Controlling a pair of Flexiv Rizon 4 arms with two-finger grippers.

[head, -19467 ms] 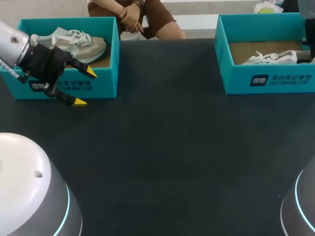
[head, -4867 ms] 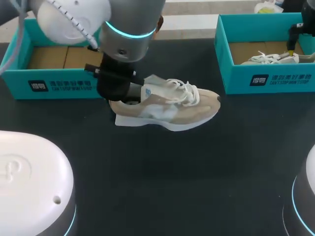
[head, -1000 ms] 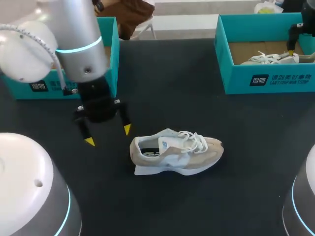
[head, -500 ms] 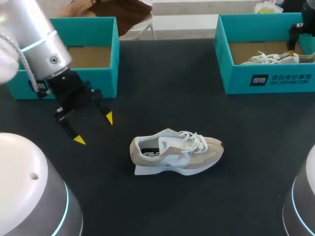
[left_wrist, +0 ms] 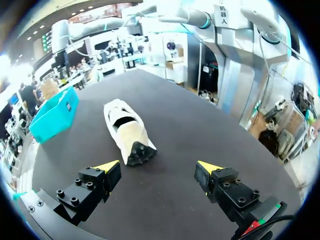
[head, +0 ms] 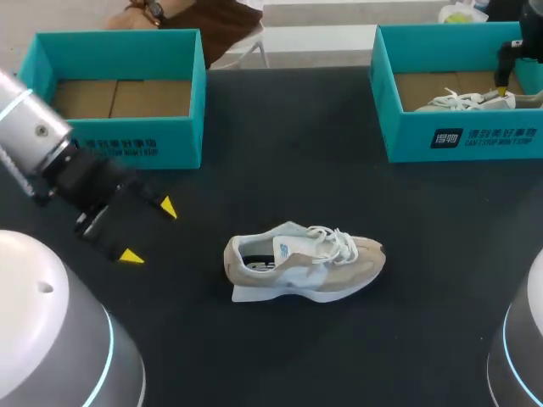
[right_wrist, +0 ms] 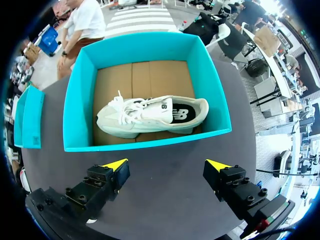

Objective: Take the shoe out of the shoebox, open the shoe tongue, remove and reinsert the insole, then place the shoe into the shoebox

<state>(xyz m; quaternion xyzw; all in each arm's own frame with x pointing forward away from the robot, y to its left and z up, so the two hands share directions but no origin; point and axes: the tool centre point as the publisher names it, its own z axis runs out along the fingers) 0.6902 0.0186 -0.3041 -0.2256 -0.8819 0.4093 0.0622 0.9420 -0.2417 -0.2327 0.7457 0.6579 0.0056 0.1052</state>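
A beige and white shoe lies on its sole in the middle of the black table, toe to the right, laces tied. The left teal shoebox is empty. My left gripper hovers open to the left of the shoe, holding nothing. In the left wrist view the shoe lies ahead of the open gripper, heel toward it. My right gripper stands open above the near wall of the right shoebox, apart from the white shoe inside.
The right teal shoebox at the back right holds a second white shoe. Bare black tabletop surrounds the centre shoe. My arms' white bases fill both front corners.
My left arm has drawn away from the shoe, to the left and toward the front edge, gripper still open. The shoe has gone from the left shoebox to the middle of the table, and the right gripper has risen and opened.
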